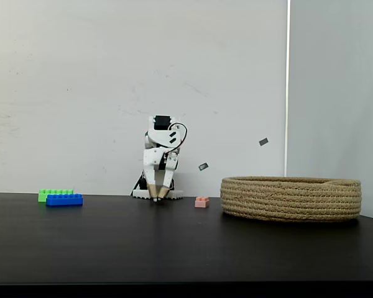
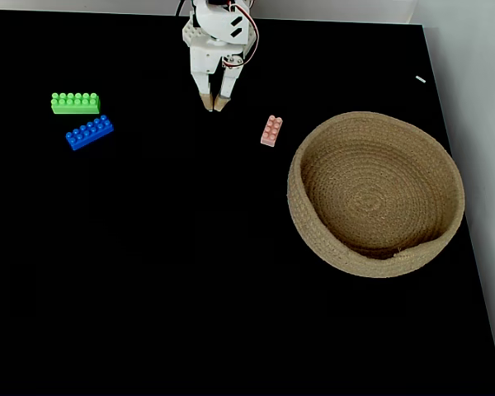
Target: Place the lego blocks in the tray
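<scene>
Three lego blocks lie on the black table. The green one (image 2: 75, 102) and the blue one (image 2: 89, 132) are at the left, close together, green (image 1: 55, 194) behind blue (image 1: 64, 199) in the low fixed view. The pink block (image 2: 271, 130) (image 1: 202, 202) lies just left of the tray (image 2: 375, 194) (image 1: 291, 197), a round coiled rope basket with nothing in it. My white gripper (image 2: 214, 106) (image 1: 156, 198) points down at the table near the arm's base, between the blocks, its fingertips almost together and nothing between them.
The black table (image 2: 190, 272) stretches wide in front of the arm. A white wall rises right behind the arm. The table's right edge (image 2: 466, 239) runs close past the tray.
</scene>
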